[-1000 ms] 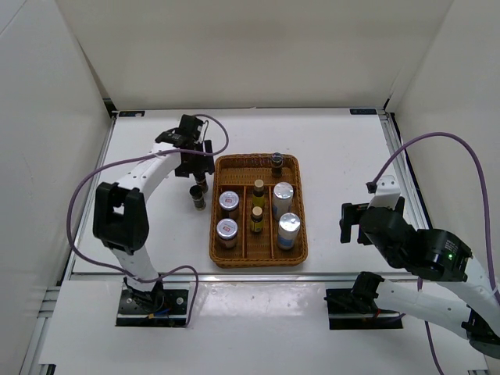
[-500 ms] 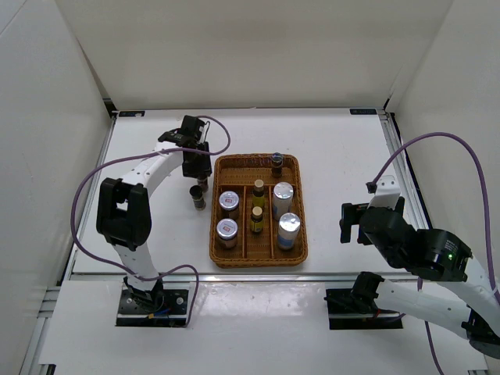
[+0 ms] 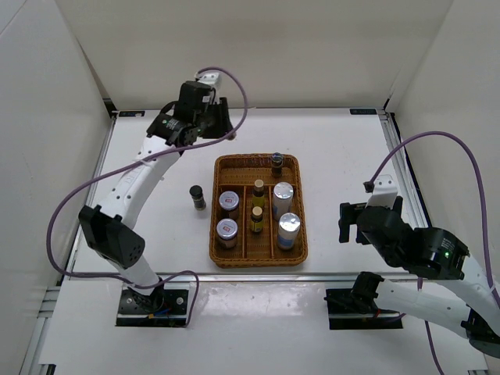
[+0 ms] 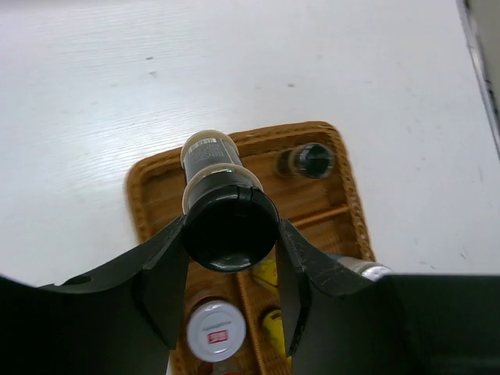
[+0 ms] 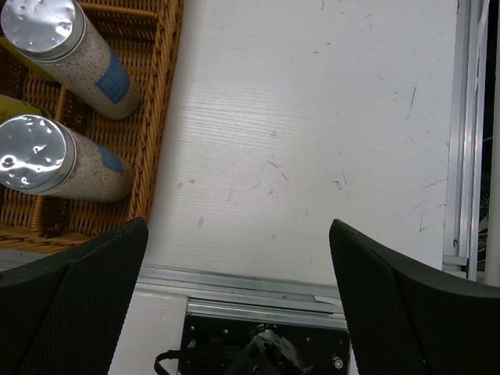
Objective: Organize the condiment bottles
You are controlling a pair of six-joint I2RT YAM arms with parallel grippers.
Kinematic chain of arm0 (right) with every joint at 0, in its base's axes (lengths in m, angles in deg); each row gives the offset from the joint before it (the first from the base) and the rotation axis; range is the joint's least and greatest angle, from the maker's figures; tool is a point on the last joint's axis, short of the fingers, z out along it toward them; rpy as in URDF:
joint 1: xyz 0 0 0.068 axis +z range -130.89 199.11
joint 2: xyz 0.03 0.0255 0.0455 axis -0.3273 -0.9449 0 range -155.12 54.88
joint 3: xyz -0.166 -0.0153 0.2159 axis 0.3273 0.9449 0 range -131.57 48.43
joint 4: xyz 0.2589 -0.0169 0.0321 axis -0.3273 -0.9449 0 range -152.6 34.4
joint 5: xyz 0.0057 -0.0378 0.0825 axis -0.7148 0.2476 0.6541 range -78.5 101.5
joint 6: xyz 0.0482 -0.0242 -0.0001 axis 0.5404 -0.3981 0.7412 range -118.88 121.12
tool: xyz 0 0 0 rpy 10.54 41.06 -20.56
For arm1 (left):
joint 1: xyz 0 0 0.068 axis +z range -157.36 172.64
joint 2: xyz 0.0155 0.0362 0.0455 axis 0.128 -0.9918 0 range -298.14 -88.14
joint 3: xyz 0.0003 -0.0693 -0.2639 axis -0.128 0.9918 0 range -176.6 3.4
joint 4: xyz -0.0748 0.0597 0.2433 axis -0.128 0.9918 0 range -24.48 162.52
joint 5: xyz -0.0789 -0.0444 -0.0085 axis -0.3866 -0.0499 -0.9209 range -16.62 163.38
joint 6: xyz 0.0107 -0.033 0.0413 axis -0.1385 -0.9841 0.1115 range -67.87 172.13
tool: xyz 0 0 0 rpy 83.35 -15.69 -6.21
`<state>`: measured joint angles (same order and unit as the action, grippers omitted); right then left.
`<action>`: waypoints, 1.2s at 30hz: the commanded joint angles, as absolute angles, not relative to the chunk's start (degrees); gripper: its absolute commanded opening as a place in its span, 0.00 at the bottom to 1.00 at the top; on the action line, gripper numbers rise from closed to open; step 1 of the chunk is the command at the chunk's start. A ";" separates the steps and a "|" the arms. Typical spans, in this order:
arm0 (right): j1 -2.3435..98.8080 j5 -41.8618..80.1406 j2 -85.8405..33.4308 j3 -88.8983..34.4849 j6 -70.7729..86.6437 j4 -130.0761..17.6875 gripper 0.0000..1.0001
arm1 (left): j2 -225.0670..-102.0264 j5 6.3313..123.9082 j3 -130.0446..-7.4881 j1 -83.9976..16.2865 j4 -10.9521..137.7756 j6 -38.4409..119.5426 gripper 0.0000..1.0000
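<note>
Lifted since a second ago: left claw [image 4: 232,234], pinching a tiny dark bottle [image 4: 226,199]. Nearest, right claw [image 5: 238,289] spread, idle. Midway, wicker tray [image 3: 258,263]; held bottle hangs toward its 11 o'clock. Lower upright beside twin [image 3: 276,162] at 1 o'clock.

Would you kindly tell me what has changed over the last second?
The left gripper has lifted one tiny dark bottle off the table left of the wicker tray, rising and swinging toward the far side. The second dark bottle on the table, the tray's contents and the open right gripper stayed put.
</note>
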<state>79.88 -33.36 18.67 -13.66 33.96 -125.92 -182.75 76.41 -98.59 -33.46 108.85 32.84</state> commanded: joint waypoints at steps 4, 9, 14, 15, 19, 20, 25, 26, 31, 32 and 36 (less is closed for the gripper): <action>80.01 -34.64 18.58 -13.71 34.43 -124.68 1.00 | -191.92 70.83 -102.15 -37.41 109.02 34.90 0.19; 80.01 -34.64 18.58 -13.71 34.43 -124.68 1.00 | -196.33 69.60 -103.99 -40.05 107.79 34.90 0.19; 80.01 -34.64 19.10 -13.71 34.43 -124.68 1.00 | -201.34 69.60 -105.32 -42.16 107.79 34.90 0.20; 80.01 -34.64 19.10 -13.71 34.43 -124.68 1.00 | -202.13 69.60 -105.84 -42.16 107.79 34.90 0.20; 80.01 -34.64 19.10 -13.71 34.43 -124.68 1.00 | -205.47 69.60 -105.85 -42.16 107.79 34.38 0.23; 80.01 -34.64 19.10 -13.71 34.43 -124.68 1.00 | -206.26 69.60 -105.85 -42.16 107.79 34.38 0.24; 80.01 -34.64 19.63 -13.71 34.43 -124.68 1.00 | -206.88 69.60 -105.85 -42.16 107.79 34.38 0.40; 80.01 -34.64 19.63 -13.71 34.43 -124.68 1.00 | -206.88 69.60 -105.85 -42.16 107.79 34.38 0.49; 80.01 -34.64 20.16 -13.71 34.43 -124.68 1.00 | -205.56 71.53 -107.59 -42.16 108.31 35.07 1.00; 80.01 -34.64 20.16 -13.71 34.43 -124.68 1.00 | -204.69 73.19 -108.21 -42.16 109.36 35.08 1.00; 80.01 -34.64 20.16 -13.71 34.43 -124.68 1.00 | -196.18 80.22 -108.22 -42.16 109.99 36.31 1.00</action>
